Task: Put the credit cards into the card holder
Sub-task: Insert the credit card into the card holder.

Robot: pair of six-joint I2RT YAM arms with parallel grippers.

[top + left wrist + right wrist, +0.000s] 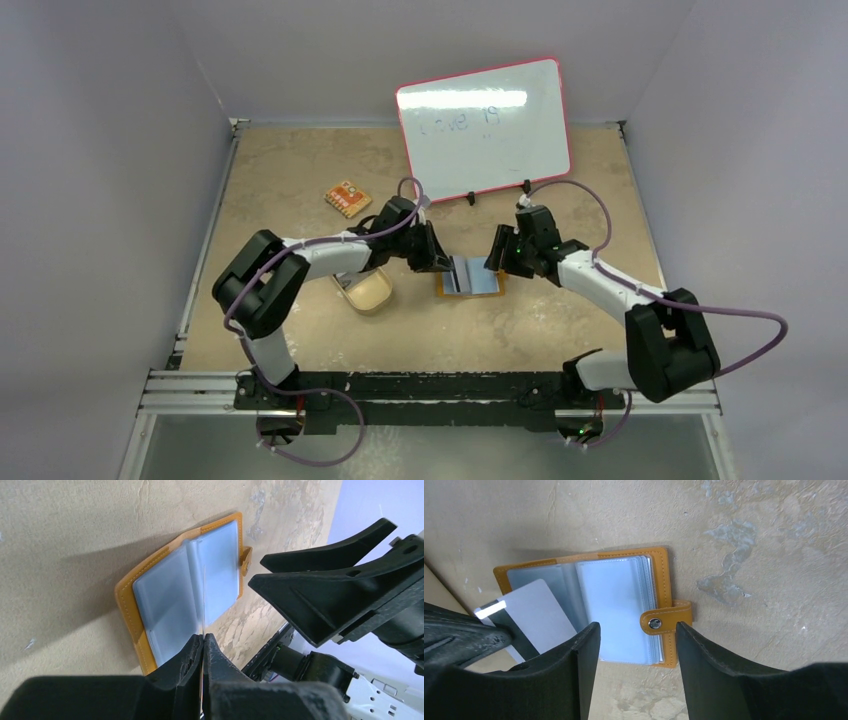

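top external view: the card holder [470,278] is laid open on the table [300,200] between both arms. a grey credit card [536,610] with a dark stripe is pinched by the left gripper [203,641] over its pale sleeves. the right gripper [636,630] is spread above the snap [654,623].

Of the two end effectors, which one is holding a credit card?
The left end effector: it is shut on a grey credit card at the open card holder. The right end effector is open and empty.

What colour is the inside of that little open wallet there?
The card holder has pale blue-grey sleeves inside an orange cover, clearest in the right wrist view.
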